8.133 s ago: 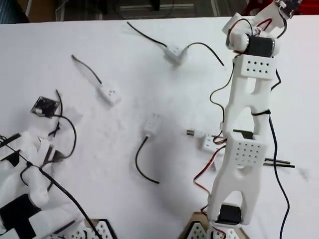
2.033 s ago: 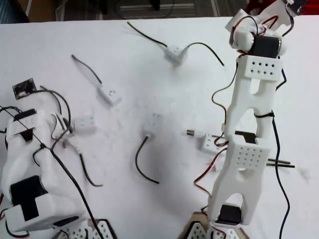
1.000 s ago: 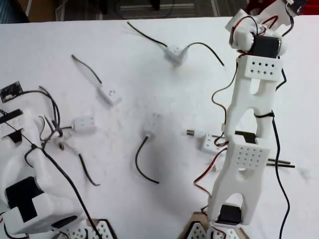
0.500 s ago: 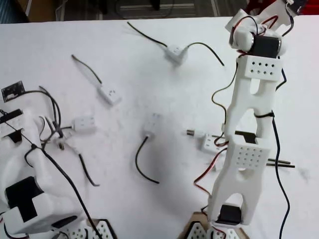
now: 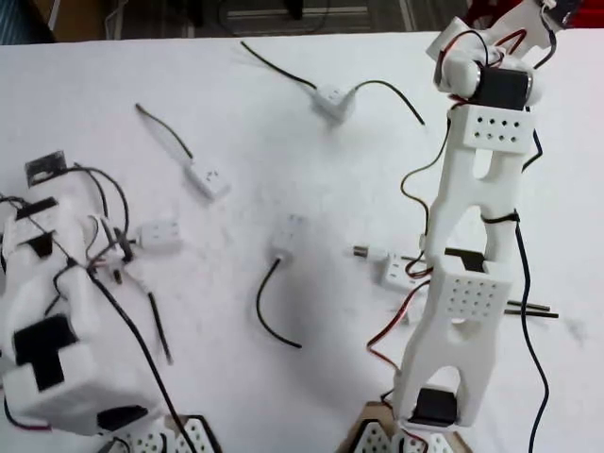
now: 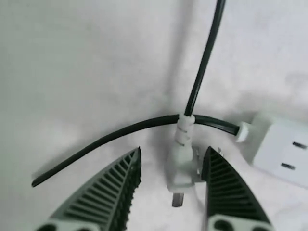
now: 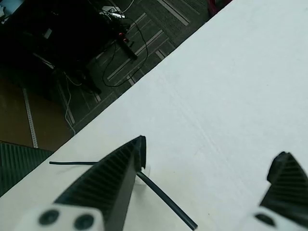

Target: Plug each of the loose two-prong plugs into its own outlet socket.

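While the right gripper [image 7: 211, 154] has been kept unmoved, jaws wide apart and holding nothing above the edge of the table [image 5: 283, 142] at 1 o'clock, the left gripper [image 6: 173, 154] has been brought forward over the last half second. The loose plug [image 6: 180, 168] is now straddled by its parted jaws and is not yet clamped. A grasp is judged to be near; insertion has not been begun. The cable tail [image 5: 159, 326] has been dragged slightly toward 6 o'clock. From above, the plug [image 5: 115, 272] is found at the table's 9 o'clock side, with the nearest socket [image 5: 160, 234] just beside it at 2 o'clock. That socket's [image 6: 281, 154] two slots are seen unfilled. Whether anything is seated in the other sockets [image 5: 209, 179] cannot be told.
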`<state>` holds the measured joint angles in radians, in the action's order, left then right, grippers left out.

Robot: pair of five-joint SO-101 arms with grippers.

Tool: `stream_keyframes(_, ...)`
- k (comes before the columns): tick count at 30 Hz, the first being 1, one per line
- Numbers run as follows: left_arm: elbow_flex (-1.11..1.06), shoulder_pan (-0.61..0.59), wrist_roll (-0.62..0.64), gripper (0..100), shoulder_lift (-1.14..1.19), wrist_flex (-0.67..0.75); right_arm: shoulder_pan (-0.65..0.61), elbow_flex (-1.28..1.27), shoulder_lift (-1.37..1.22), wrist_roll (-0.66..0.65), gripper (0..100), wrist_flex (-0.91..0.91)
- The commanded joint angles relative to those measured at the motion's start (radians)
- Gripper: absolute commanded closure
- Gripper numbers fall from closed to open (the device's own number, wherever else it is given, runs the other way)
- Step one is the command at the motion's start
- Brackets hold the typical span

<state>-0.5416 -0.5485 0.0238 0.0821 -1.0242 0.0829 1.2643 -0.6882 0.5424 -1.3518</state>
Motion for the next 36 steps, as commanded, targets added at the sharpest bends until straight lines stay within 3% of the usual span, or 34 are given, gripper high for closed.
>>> stream_keyframes(1, 0.127, 0.007, -0.008, 79, 0.077, -0.064, -0.008, 0.040, 0.073, -0.011, 60.8, -0.005)
stream_keyframes(11, 0.341, 0.004, -0.018, 83, 0.268, -0.235, -0.008, 0.040, 0.071, -0.011, 60.8, -0.005)
stream_keyframes(14, 0.345, 0.002, -0.072, 87, 0.269, -0.242, -0.008, 0.040, 0.070, -0.011, 60.8, -0.004)
stream_keyframes(21, 0.365, -0.070, -0.084, 86, 0.274, -0.242, -0.008, 0.040, 0.068, -0.011, 60.8, -0.004)
stream_keyframes(26, 0.371, -0.077, -0.172, 87, 0.278, -0.244, -0.008, 0.040, 0.068, -0.011, 60.8, -0.004)
stream_keyframes(30, 0.385, -0.076, -0.184, 98, 0.268, -0.244, -0.008, 0.040, 0.070, -0.011, 60.8, -0.004)
stream_keyframes(36, 0.526, -0.081, -0.196, 97, 0.269, -0.399, -0.008, 0.040, 0.068, -0.011, 60.8, -0.002)
